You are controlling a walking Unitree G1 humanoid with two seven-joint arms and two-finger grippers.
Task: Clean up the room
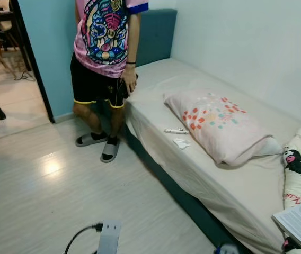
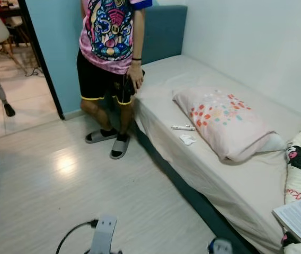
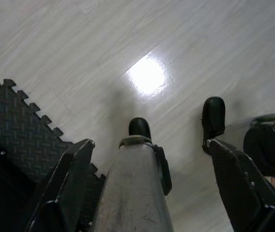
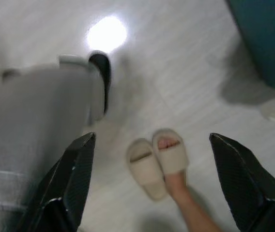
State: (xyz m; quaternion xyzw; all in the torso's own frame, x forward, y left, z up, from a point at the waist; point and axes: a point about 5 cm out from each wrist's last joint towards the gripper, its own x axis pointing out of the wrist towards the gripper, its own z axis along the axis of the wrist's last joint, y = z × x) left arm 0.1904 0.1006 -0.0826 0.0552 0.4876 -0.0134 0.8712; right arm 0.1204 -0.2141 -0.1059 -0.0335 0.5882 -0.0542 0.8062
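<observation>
soft puffy pillow (image 1: 222, 124) on bed (image 1: 203, 174).

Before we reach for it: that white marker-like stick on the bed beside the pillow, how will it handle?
The white stick looks thin, rigid and light, so probably an easy lift but a narrow target for a claw. It seems cylindrical and lies flat on the bed sheet, so a nudge may roll it toward the edge. The soft mattress may give under a downward press.

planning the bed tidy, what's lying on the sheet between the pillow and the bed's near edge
In the left eye view, a small white tube-like item and a crumpled white scrap lie on the sheet between the pillow and the bed's near edge.
</observation>
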